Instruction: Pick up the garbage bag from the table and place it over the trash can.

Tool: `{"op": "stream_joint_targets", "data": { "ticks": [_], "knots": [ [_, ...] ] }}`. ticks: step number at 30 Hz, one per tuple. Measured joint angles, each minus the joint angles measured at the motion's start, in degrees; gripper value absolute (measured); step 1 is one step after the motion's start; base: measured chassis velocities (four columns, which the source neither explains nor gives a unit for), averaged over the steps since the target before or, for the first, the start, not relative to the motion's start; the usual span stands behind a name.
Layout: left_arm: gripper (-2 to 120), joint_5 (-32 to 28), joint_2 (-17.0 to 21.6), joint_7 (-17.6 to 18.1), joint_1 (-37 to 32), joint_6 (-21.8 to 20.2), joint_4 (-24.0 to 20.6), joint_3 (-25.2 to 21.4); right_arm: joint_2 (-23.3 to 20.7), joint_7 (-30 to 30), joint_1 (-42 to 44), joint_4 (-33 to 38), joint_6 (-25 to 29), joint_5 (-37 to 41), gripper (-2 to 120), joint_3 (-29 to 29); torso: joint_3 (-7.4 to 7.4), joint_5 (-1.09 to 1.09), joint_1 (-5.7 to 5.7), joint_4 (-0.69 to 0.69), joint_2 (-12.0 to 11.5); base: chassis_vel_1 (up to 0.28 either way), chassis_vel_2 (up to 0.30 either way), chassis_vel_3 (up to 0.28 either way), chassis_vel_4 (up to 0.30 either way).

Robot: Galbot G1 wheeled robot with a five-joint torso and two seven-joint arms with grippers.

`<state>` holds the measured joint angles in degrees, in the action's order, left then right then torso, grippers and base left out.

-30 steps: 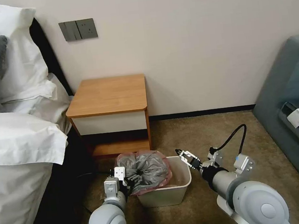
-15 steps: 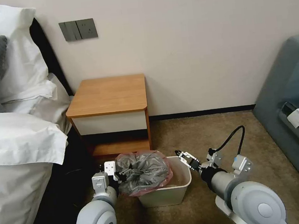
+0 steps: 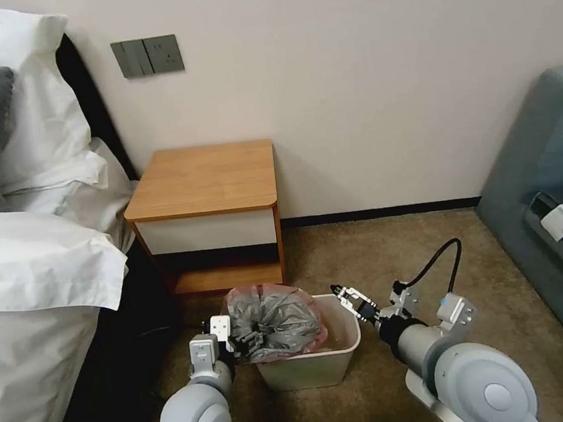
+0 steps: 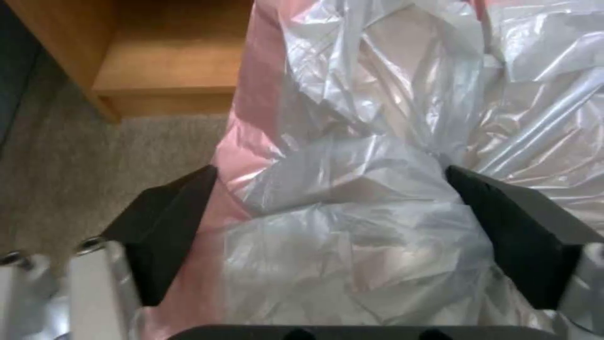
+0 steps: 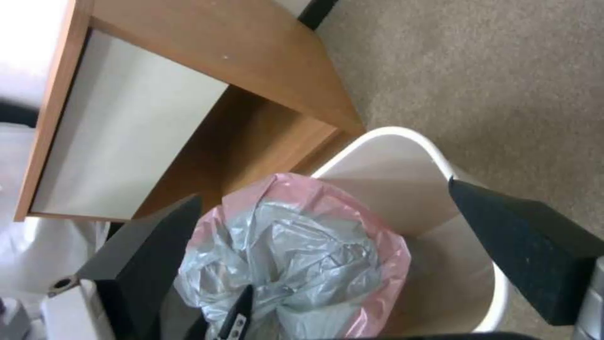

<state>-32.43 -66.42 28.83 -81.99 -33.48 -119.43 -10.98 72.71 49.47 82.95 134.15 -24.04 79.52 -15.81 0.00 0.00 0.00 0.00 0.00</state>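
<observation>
The crumpled grey garbage bag (image 3: 276,322) with a pinkish edge bulges over the left half of the cream trash can (image 3: 352,344), which stands on the carpet in front of the table (image 3: 204,179). My left gripper (image 3: 241,339) is at the bag's left side. In the left wrist view its fingers (image 4: 170,226) stand wide apart, open, with the bag's film (image 4: 352,141) bunched between them. My right gripper (image 3: 347,296) hovers open over the can's right rim with nothing in it. The right wrist view looks down on the bag (image 5: 296,250) and the can's rim (image 5: 403,139).
A bed with white linen (image 3: 25,265) lies to the left, close to my left arm. A dark grey sofa (image 3: 556,209) stands at the right. Carpet (image 3: 379,248) stretches between the table and the sofa. The table's lower shelf (image 4: 163,71) is just behind the can.
My left arm swung out to the left, then came back toward the can, and the bag shifted slightly with it. The right gripper has barely moved.
</observation>
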Motion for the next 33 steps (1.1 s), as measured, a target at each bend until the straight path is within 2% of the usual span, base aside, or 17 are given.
{"op": "stream_joint_targets", "data": {
  "ticks": [1, 4, 5, 9, 10, 13, 14, 18, 19, 21, 24, 30, 33],
  "knots": [
    [90, 0.0, 0.0, 0.0, 0.0, 0.0, 0.0, 0.0, 0.0, 0.0, 0.0, 0.0, 0.0, 0.0, 100, 0.0, 0.00, 0.00, 0.00, 0.00, 0.0, 0.000, 0.000, 0.000, 0.000],
    [77, 0.1, -0.1, -0.1, 0.0, -0.1, 0.0, 0.2, 0.1, 0.0, 0.0, 0.0, 0.0, -0.1, 100, 0.1, 0.00, 0.00, 0.00, 0.00, 0.0, 0.000, 0.000, 0.000, 0.000],
    [77, 0.1, -0.1, -0.1, 0.0, -0.1, 0.0, 0.2, 0.1, 0.0, 0.0, 0.0, 0.0, -0.1, 100, 0.1, 0.00, 0.00, 0.00, 0.00, 0.0, 0.000, 0.000, 0.000, 0.000],
    [58, -0.3, -0.4, -0.1, 0.5, -0.5, 0.5, 1.2, 0.1, 0.0, 0.1, -0.1, 0.0, -0.2, 100, 0.1, 0.00, 0.00, 0.00, 0.00, 0.0, 0.000, 0.000, 0.000, 0.000],
    [58, -0.3, -0.4, -0.1, 0.5, -0.5, 0.5, 1.2, 0.1, 0.0, 0.1, -0.1, 0.0, -0.2, 100, 0.1, 0.00, 0.00, 0.00, 0.00, 0.0, 0.000, 0.000, 0.000, 0.000],
    [45, -1.0, -0.5, -0.1, 1.3, -0.8, 1.1, 2.1, 0.2, 0.0, 0.0, -0.1, 0.0, -0.2, 100, 0.2, 0.00, 0.00, 0.00, 0.00, 0.0, 0.000, 0.000, 0.000, 0.000],
    [45, -1.0, -0.5, -0.1, 1.3, -0.8, 1.1, 2.1, 0.2, 0.0, 0.0, -0.1, 0.0, -0.2, 100, 0.2, 0.00, 0.00, 0.00, 0.00, 0.0, 0.000, 0.000, 0.000, 0.000],
    [25, -1.5, -0.6, 0.0, 2.0, -1.0, 1.5, 2.7, 0.2, 0.0, 0.0, -0.1, 0.0, -0.6, 100, 0.2, 0.00, 0.00, 0.00, 0.00, 0.0, 0.000, 0.000, 0.000, 0.000],
    [25, -1.5, -0.6, 0.0, 2.0, -1.0, 1.5, 2.7, 0.2, 0.0, 0.0, -0.1, 0.0, -0.6, 100, 0.2, 0.00, 0.00, 0.00, 0.00, 0.0, 0.000, 0.000, 0.000, 0.000],
    [15, -1.7, -0.6, 0.1, 2.1, -1.0, 1.6, 2.7, 0.2, -0.1, 0.2, -0.1, 0.0, -0.9, 100, 0.1, 0.00, 0.00, 0.00, 0.00, 0.0, 0.000, 0.000, 0.000, 0.000],
    [9, -2.2, -0.7, 0.2, 2.1, -0.6, 1.6, 2.6, 0.2, -0.2, 0.2, -0.1, 0.0, -1.4, 100, 0.1, 0.00, 0.00, 0.00, 0.00, 0.0, 0.000, 0.000, 0.000, 0.000],
    [9, -2.8, -0.7, 0.5, 1.5, 1.8, 1.5, 1.1, 0.1, -0.9, 0.2, 0.7, 0.0, -2.5, 100, 0.1, 0.00, 0.00, 0.00, 0.00, 0.0, 0.000, 0.000, 0.000, 0.000],
    [9, -3.0, -0.7, 0.5, 1.1, 7.4, 1.2, -0.3, -0.4, -2.8, 0.3, 3.1, -1.2, -4.0, 100, 0.1, 0.00, 0.00, 0.00, 0.00, 0.0, 0.000, 0.000, 0.000, 0.000]
  ]
}}
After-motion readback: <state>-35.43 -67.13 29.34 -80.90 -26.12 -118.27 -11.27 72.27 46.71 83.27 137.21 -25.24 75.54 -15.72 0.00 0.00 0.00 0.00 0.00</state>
